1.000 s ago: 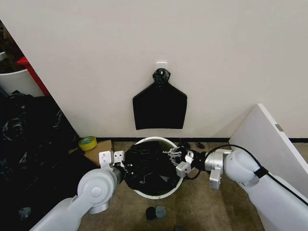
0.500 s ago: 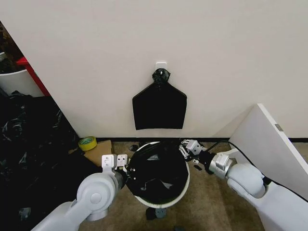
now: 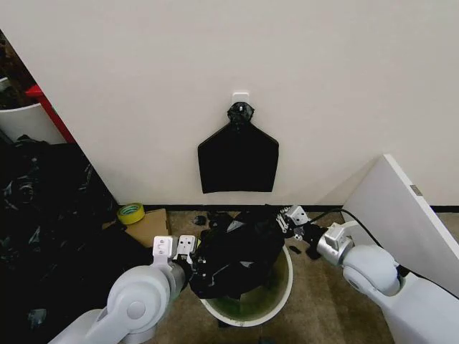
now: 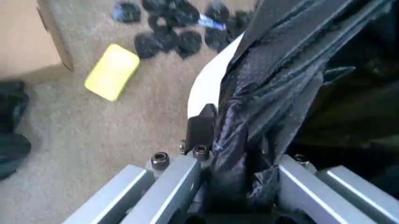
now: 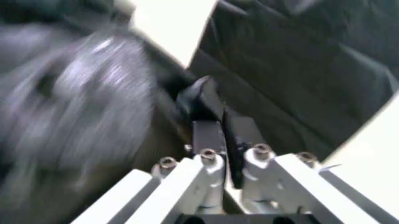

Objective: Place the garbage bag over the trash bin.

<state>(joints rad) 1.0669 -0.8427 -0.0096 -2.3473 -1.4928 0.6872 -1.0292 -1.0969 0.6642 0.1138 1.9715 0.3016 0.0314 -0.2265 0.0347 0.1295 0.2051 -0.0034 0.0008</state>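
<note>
Change since earlier frames: the garbage bag (image 3: 237, 251) is now lifted and bunched above the trash bin (image 3: 281, 295), where it was spread lower across the opening; the bin's pale green inside is exposed on the near right side.
Bag position: held up between the two grippers, over the bin's left and far part, hanging partly into it.
Left gripper (image 3: 195, 259): at the bin's left rim, pressed together on a fold of the bag; black plastic is seen pinched between its fingers (image 4: 201, 127) in the left wrist view.
Right gripper (image 3: 285, 222): at the bin's far right rim, clamped on a thin edge of the bag, as seen in the right wrist view (image 5: 215, 112).
Surroundings: a flat black sheet (image 3: 238, 161) hangs on the wall behind; a yellow tape roll (image 3: 130, 213) rests on a cardboard box (image 3: 147, 228) to the left; a heap of black plastic (image 3: 43, 215) lies farther left; a white board (image 3: 401, 215) leans at the right.
Floor: small black scraps (image 4: 168, 28) and a yellow block (image 4: 112, 71) lie on the carpet near the bin.
</note>
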